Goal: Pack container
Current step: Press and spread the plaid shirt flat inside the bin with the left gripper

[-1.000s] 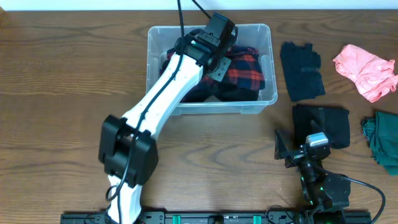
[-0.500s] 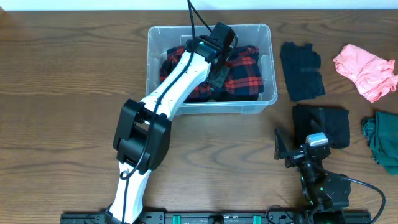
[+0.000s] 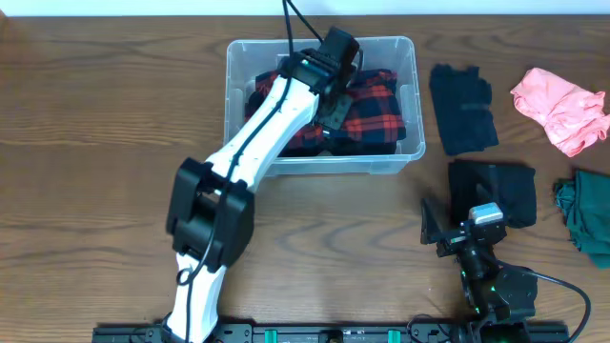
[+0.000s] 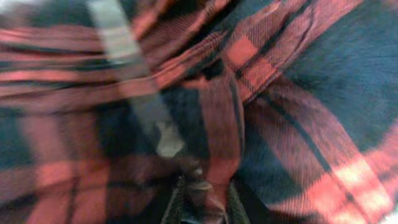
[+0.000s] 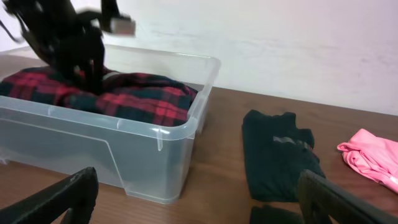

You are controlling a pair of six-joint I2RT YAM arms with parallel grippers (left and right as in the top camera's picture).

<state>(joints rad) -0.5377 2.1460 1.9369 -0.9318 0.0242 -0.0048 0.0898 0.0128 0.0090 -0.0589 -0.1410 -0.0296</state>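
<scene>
Plaid shirt (image 3: 376, 110): spread wider in container (image 3: 381, 168) than a second ago, left tool (image 4: 200, 208) clamped on its fold (packing under way). Right tool (image 5: 199, 202): apart, idle. Black top (image 3: 462, 110): unpacked.

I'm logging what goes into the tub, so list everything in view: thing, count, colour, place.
clear rectangular plastic container: 1, see-through, far middle of the table
red-and-black plaid cloth: 1, inside the container
flat black garment: 1, black, on the table right of the container
folded black cloth: 1, black, nearer the front, beside the right gripper
crumpled pink cloth: 1, pink, far right
dark green cloth: 1, right edge, partly cut off
wooden table: 1, brown, under everything
left gripper: 1, black, in the container, shut on a fold of plaid cloth
right gripper: 1, black, open, empty, front right
</scene>
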